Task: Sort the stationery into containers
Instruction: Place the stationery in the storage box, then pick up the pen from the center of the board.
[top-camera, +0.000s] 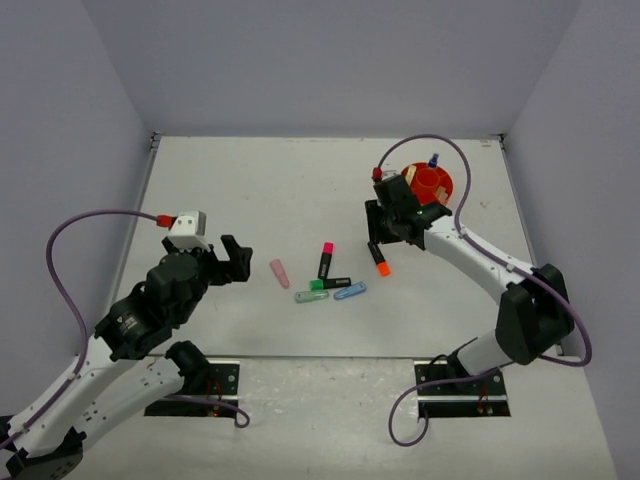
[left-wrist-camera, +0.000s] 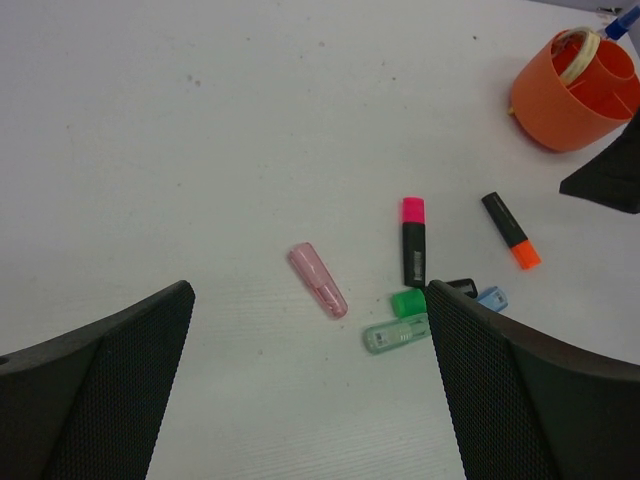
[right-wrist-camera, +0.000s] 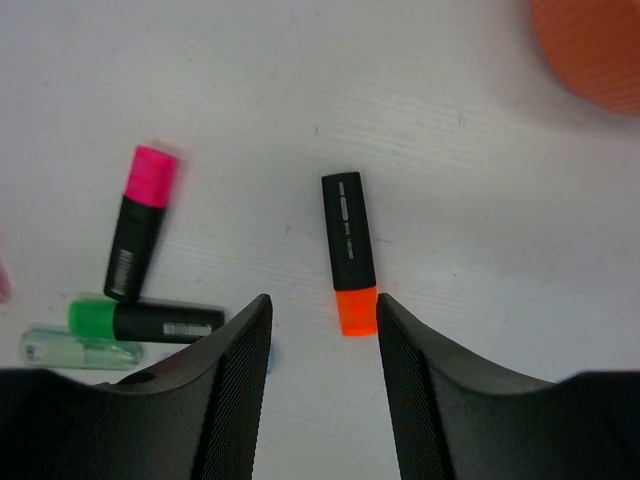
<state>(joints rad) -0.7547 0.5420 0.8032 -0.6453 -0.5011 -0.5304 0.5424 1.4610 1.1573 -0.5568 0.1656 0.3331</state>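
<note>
Left end effector (left-wrist-camera: 308, 292) wide and right end effector (right-wrist-camera: 322, 300) part open; blue clip (left-wrist-camera: 491, 297) half hidden.

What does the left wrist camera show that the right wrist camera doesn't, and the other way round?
Only the left wrist: the inside of the orange tub, with its dividers and a tape ring, plus the whole pink item.

Only the right wrist: the full black body of the green highlighter, and the right gripper open, with the cap of the orange highlighter between its fingers.

Both: the pink highlighter, orange highlighter, green cap and pale green clip.
</note>
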